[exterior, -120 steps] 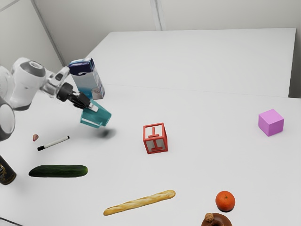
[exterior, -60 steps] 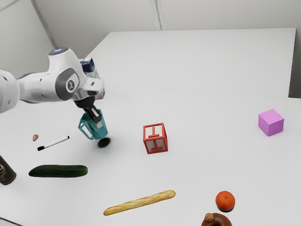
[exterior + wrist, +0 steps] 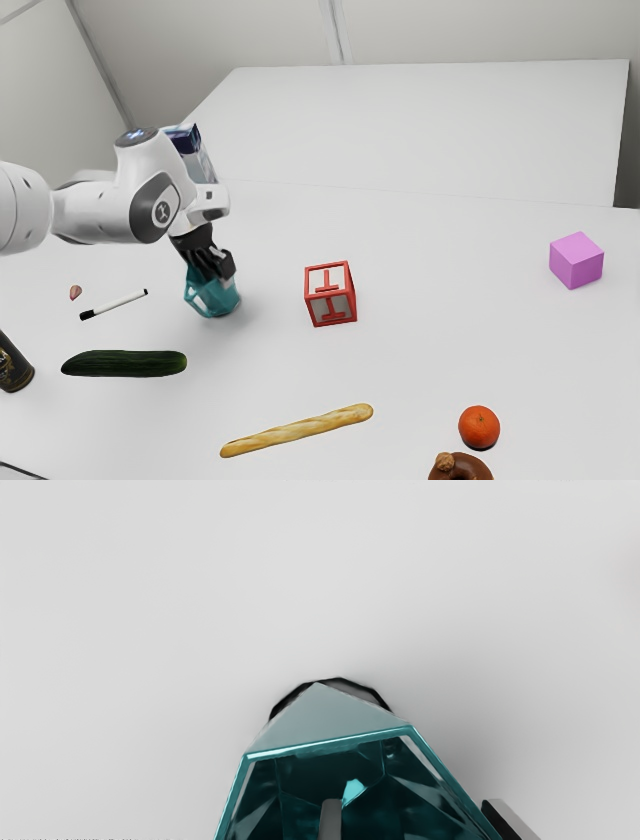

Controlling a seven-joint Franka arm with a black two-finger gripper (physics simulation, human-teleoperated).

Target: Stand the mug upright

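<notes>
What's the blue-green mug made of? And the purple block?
The mug looks like glossy glazed pottery or shiny plastic: bright glints run along its rim and flat-sided walls. I can't tell which.

The purple block looks like smooth, dull plastic or painted wood: each side is one plain color, with no wood grain or bright shine.

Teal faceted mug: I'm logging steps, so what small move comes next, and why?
Probably ease the black two-finger gripper gently up and out of the mug: the fingers look apart, one inside the mouth, one outside the wall, and the mug seems to stand base down.
</notes>
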